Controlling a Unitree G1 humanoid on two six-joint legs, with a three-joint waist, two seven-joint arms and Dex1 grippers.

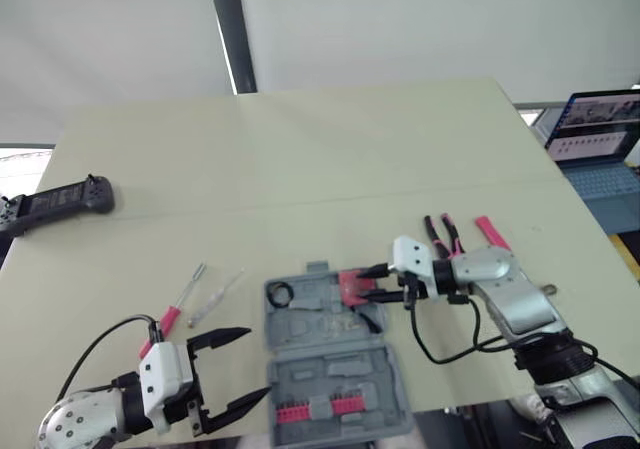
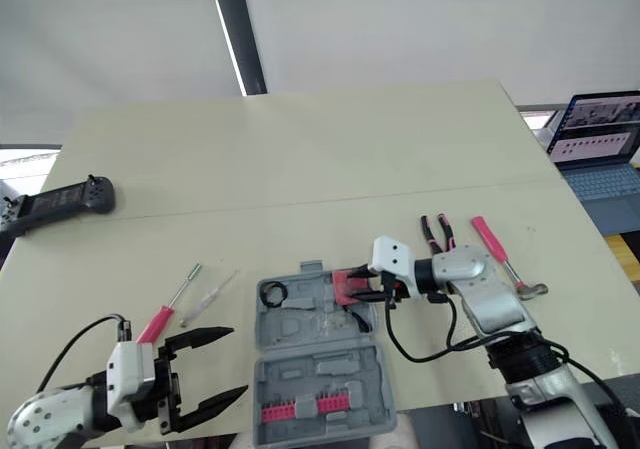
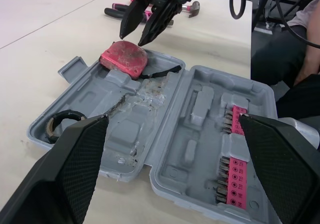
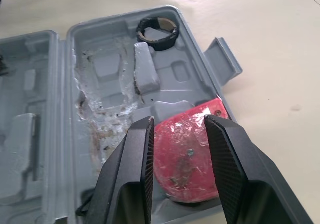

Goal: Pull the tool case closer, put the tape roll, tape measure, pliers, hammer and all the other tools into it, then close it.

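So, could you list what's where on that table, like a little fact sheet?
Tool case: open, flat on the table
Tape roll: in a corner of the case
Tape measure: in the case
Right gripper: open, over the tape measure
Left gripper: open, left of the case
Pliers and hammer: on the table, right of the case
Screwdrivers: on the table, left of the case

table (image 1: 300,149): pale cream, flat, faint seam running across the mid
controller (image 1: 55,204): black, lying flat at table's far left edge, well apart from the rest
laptop (image 1: 597,134): open, screen lit, off table's right side, blue-grey kbd deck
pole (image 1: 231,29): dark, slanted, behind table's far edge
wall (image 1: 100,39): plain white bg
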